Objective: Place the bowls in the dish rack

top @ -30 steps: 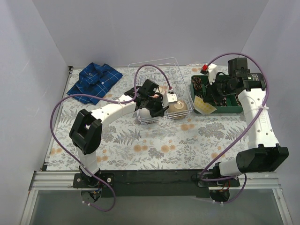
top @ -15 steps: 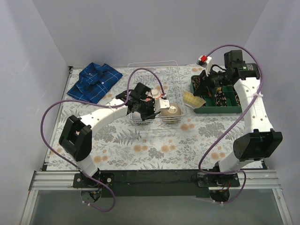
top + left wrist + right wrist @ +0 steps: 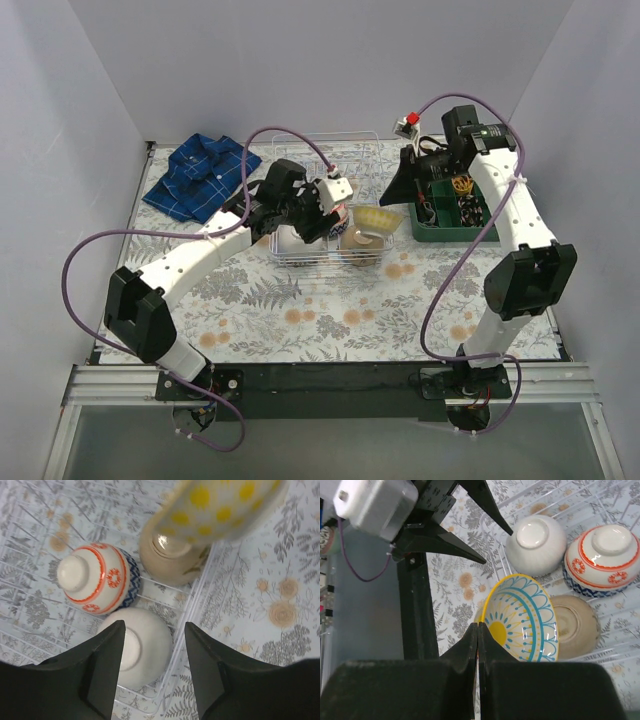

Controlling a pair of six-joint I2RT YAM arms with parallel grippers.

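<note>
My right claw [image 3: 478,630] is pressed together on the rim of a yellow-and-blue patterned bowl [image 3: 522,620], holding it tilted on edge over the right side of the dish rack [image 3: 352,148]; whether it touches the wire I cannot tell. Beneath it a tan bowl [image 3: 575,625] lies upside down, with a red-and-blue bowl [image 3: 602,555] and a white bowl [image 3: 537,542] inverted beside it in the rack. My left claw [image 3: 155,627] hangs spread above the white bowl. The rack sits on the far middle of the desk [image 3: 300,300], a green tray [image 3: 450,232] to its right.
</note>
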